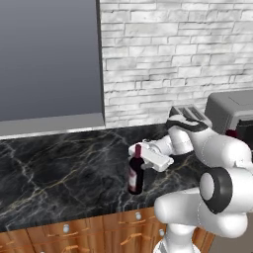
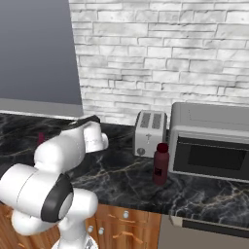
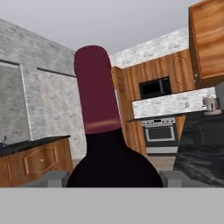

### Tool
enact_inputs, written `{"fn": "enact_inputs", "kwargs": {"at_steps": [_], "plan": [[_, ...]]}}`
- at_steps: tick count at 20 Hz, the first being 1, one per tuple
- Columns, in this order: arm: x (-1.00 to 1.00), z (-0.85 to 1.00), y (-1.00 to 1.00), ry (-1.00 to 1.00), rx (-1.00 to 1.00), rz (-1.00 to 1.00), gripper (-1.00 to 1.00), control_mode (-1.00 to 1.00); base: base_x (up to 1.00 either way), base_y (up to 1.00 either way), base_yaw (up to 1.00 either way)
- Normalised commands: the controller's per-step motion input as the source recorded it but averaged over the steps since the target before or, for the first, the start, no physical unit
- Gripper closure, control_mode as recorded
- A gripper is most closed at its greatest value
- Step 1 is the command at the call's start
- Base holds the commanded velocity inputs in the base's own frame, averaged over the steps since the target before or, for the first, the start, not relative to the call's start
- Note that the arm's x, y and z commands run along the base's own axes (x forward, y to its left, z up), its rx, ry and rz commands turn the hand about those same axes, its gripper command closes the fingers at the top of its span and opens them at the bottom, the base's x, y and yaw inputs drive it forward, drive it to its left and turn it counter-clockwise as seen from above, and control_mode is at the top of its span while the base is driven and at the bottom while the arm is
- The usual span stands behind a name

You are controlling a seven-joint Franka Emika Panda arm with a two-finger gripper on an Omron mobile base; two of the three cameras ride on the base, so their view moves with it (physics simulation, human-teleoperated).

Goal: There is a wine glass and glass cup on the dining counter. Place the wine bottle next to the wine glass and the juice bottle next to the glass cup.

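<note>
Wine bottle [image 1: 136,174], tall, slim and near-black with a dark red neck capsule and a pale label, stands upright on the black marble worktop [image 1: 59,168] with white and gold veins, near its front edge and well to the left of the silver two-slot toaster [image 2: 150,133]. The two-finger gripper [image 1: 140,154] reaches in level from the toaster side, at the height of the bottle's shoulder. In the hand view the dark red capsule [image 3: 97,89] and the dark shoulder sit squarely between the two finger tips [image 3: 55,179], so the bottle is well centred; whether the fingers have actually closed on the glass cannot be told from these pictures.

To do this step well, I judge the squeeze should land on the shoulder, where the body is wide, then the lift should go straight up and keep the bottle vertical, since a tall slim bottle tips easily.

The arm folds forward from the base, elbow high, forearm stretched low over the worktop away from the toaster, wrist turned so the hand lies horizontal.

A short stubby maroon juice bottle [image 2: 161,164] stands just right of the toaster, in front of a grey microwave oven [image 2: 214,141].
</note>
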Motion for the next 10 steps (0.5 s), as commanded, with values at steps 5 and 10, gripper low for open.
{"fn": "enact_inputs", "kwargs": {"at_steps": [5,10], "plan": [[-0.04,0.33,-0.07,0.03,-0.09,-0.13,1.0,-1.0,0.0,0.0,0.0],[-0.03,0.26,-0.13,0.07,-0.06,-0.16,1.0,-1.0,0.0,0.0,0.0]]}}
